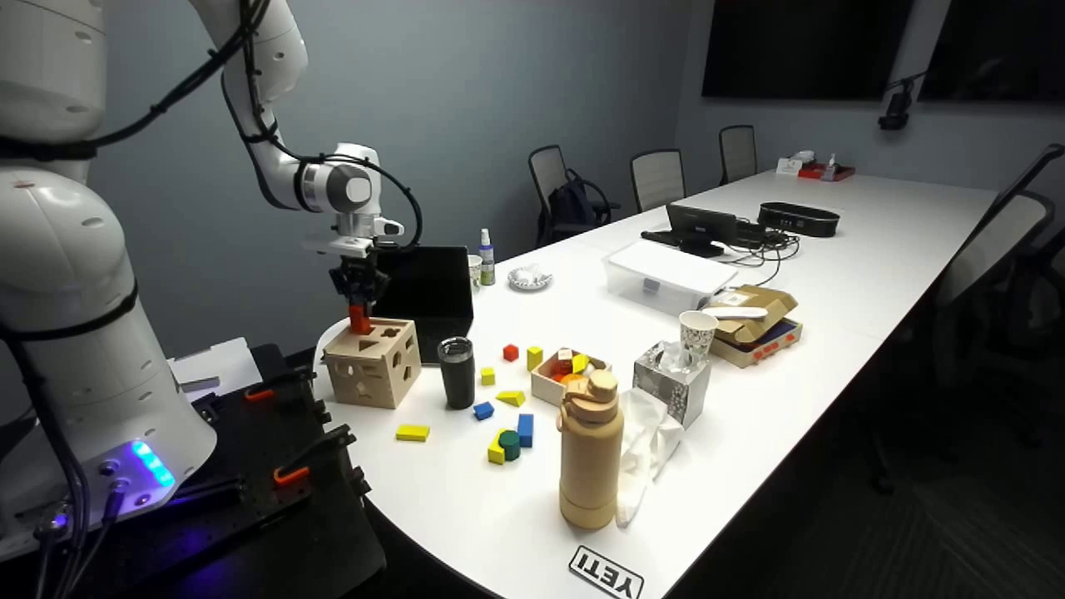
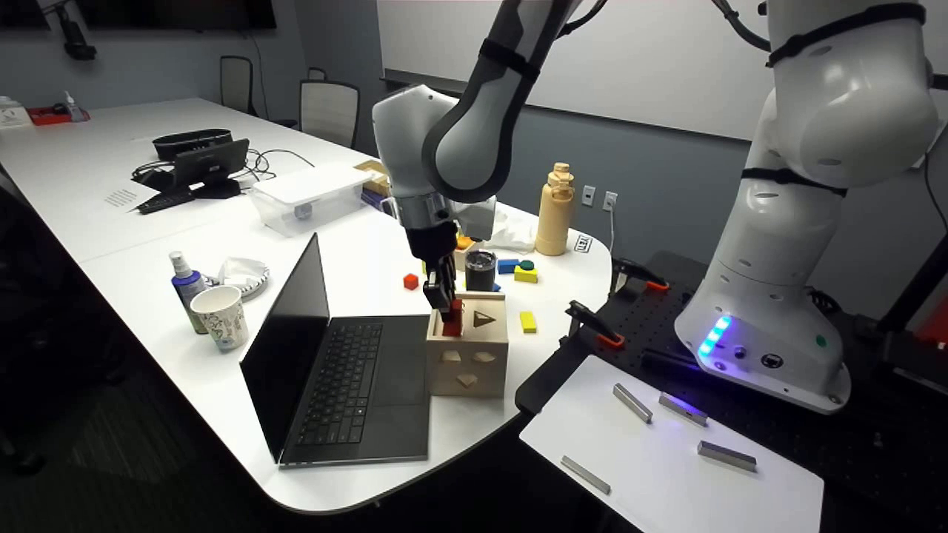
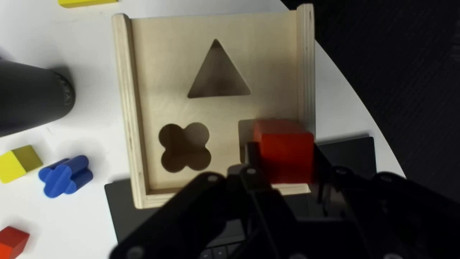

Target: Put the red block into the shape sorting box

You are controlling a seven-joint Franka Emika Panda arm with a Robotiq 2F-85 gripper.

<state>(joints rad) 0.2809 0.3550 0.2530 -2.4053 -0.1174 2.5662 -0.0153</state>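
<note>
The red block is held nearly upright at a square-cornered hole in the top of the shape sorting box, and we judge insertion to be the step in hand. To do it well, we should match the block's edges to the hole's, ease it away from the raised side rim toward the clover-shaped cut-out if it catches, and press straight down, letting go only once it is seated. The fingers clamp the block from two sides, parted only by its width; whether its lower end is in the hole, we cannot tell. Just beyond, we see an open laptop beside the box; farther off, a black tumbler and a second red block rest on the table.
</note>
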